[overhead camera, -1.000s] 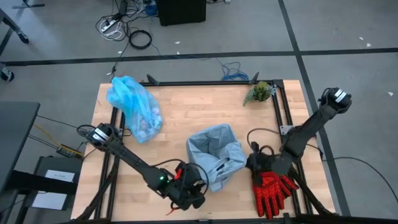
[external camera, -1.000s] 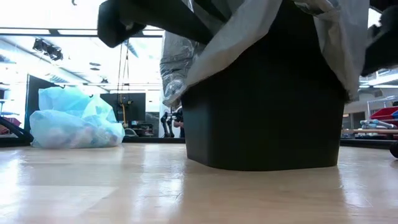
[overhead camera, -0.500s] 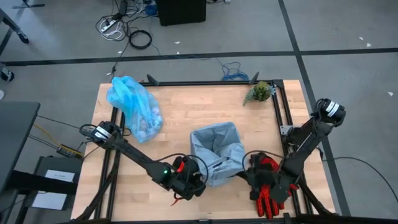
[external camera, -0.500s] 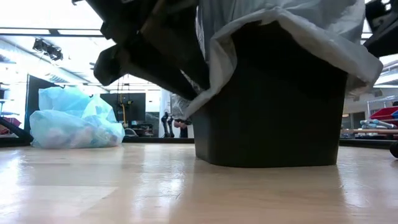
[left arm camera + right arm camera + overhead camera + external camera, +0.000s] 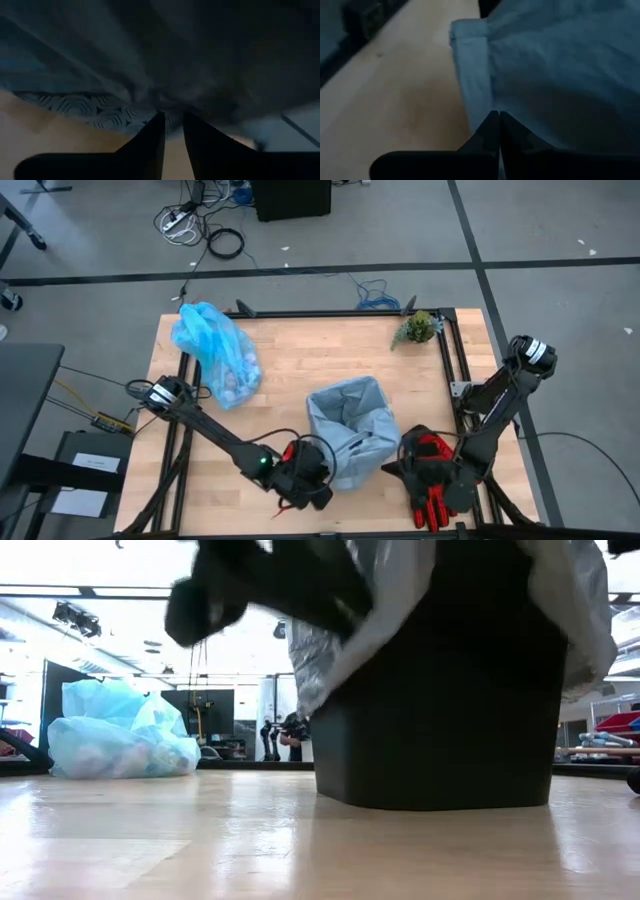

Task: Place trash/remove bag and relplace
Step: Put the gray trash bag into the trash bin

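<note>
Cyan bag (image 5: 213, 352), full of trash, is lying tied off at the table's far left corner. A grey liner (image 5: 350, 428) is draping over the bin (image 5: 440, 710); with clenched right gripper (image 5: 395, 467) clear of it, left gripper is closing at its edge, seemingly fitting it over the rim.

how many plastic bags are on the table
2: the cyan bag lying at the table's far left corner, and the grey-blue bag lining the black bin near the front edge.

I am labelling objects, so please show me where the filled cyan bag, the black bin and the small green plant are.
filled cyan bag (image 5: 215, 352), high view, middle of its bulge.
black bin (image 5: 440, 710), low view, front wall.
small green plant (image 5: 418, 328), high view, its leaves.
</note>
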